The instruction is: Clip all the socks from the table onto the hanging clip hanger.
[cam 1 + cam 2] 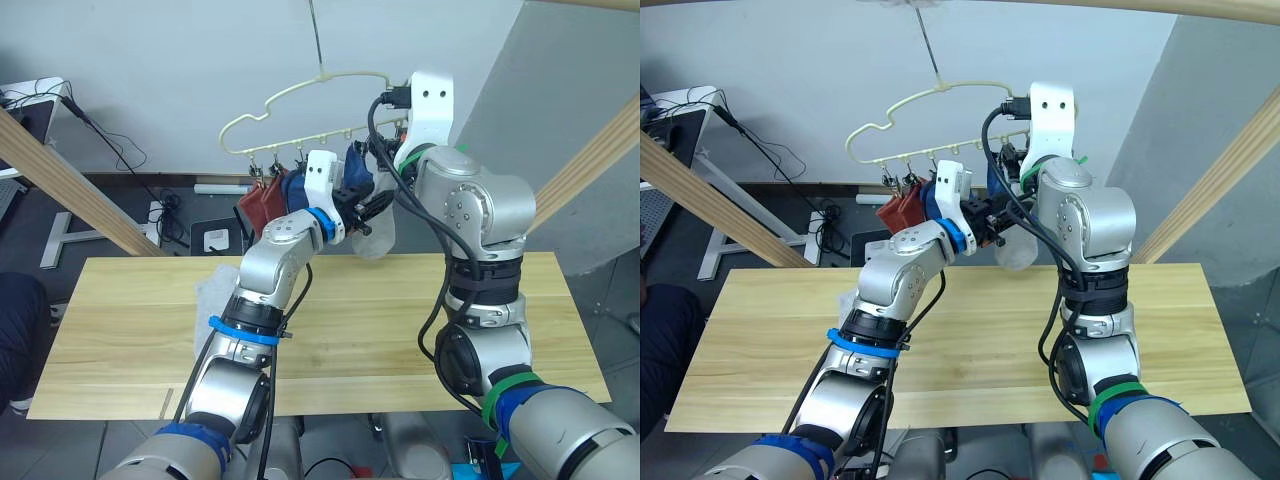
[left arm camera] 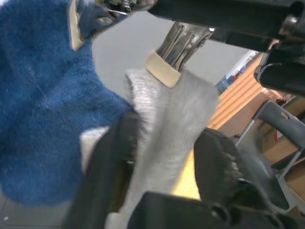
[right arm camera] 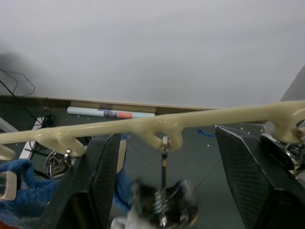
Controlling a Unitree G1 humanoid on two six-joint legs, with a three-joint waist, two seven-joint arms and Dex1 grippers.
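Both end effectors gape, left (image 2: 162,157) straddling a clipped grey sock (image 2: 167,124), arms hiding hanger (image 1: 300,95) clips.

We see two arms of silver-grey rounded segments with black joints, the left arm (image 1: 262,300) banded in blue, the right arm (image 1: 480,270) banded in green low in the frame. Black cables loop along both, and white plastic housings cap the wrists near the upper centre.

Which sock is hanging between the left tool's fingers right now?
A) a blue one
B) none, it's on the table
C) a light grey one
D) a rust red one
C: in the left wrist view a light grey sock hangs from a metal clip between the left tool fingers, with a blue sock beside it.
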